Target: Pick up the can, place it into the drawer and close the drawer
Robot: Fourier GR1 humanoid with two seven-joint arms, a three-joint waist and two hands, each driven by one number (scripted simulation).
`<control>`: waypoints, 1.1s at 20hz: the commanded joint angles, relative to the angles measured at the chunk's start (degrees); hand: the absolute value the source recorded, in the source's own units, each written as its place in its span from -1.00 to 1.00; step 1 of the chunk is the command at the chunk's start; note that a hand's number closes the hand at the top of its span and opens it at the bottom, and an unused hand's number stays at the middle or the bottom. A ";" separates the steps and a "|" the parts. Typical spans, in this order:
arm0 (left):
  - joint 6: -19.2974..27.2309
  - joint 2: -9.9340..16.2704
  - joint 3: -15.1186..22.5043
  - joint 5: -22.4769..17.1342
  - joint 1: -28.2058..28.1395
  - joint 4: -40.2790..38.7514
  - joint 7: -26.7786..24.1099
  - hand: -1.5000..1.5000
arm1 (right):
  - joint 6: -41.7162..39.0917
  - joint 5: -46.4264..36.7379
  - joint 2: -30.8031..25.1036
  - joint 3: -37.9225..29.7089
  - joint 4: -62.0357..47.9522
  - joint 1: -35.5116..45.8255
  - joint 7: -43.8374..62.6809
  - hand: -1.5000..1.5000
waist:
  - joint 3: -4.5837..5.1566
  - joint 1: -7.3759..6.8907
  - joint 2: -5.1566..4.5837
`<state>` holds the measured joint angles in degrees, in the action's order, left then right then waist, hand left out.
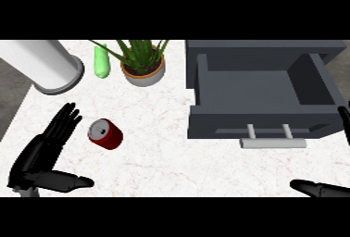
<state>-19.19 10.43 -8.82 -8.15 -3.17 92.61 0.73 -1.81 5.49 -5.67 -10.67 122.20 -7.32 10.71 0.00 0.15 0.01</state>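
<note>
**Getting Ready to Grab the Red Can**

Standing upright on the white table [171, 152], the red can [106, 134] shows its silver top with the little pull tab. It sits well to the left of the grey drawer [263, 92], which is pulled wide open and has nothing inside that I can see. The drawer's pale handle [273, 142] sticks out at the front.

The left hand [44, 152] is just beside the can, on the side away from the drawer. Its fingers are straight and spread, with the thumb pointing out low toward the drawer. It is not touching the can yet. Only a small bit of the right hand [321, 188] shows, down below the drawer's front corner. It looks flat and relaxed, holding nothing.

I think the can is light and stiff, with smooth, shiny sides. That means it may slip, and because it is standing upright, it could tip over if bumped. The best place to hold it looks like the middle of its round body, with fingers on one side and the thumb on the other. Squeezing the ends would be harder.

Farther back than the can stand a plant pot [143, 71], a green thing [101, 62] beside it, and a big white roll [44, 65]. None of them are in the way.
</note>
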 commanded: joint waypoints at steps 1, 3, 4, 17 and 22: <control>1.57 -1.89 0.91 2.77 0.25 -2.03 -1.31 -1.00 | -0.42 0.58 0.80 -0.55 2.65 -1.65 1.91 -1.00 | 0.00 -0.03 0.03; 1.60 -2.50 1.23 8.06 -0.87 -11.78 -13.37 -1.00 | -0.73 3.51 -2.25 -4.40 2.20 1.13 3.54 -1.00 | 0.04 0.13 -0.04; 2.84 -2.81 0.55 7.86 1.13 -14.57 -12.83 -1.00 | -1.41 1.29 -0.02 -2.27 2.52 -2.35 -0.20 -1.00 | 0.02 0.20 -0.03; 4.91 -0.54 -2.25 10.77 10.62 -35.72 -22.73 -1.00 | -4.83 4.13 0.26 -4.87 8.19 -5.64 3.69 -1.00 | 0.02 0.29 -0.01; 2.22 3.89 -6.84 8.60 19.29 -50.80 -27.20 -1.00 | -4.19 0.65 1.39 -3.99 4.15 -3.99 0.31 -1.00 | 0.04 0.47 -0.11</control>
<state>-15.71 11.39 -12.73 1.30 10.13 51.97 -23.36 -5.21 6.98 -4.77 -14.44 126.48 -10.08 12.72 0.04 0.40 -0.05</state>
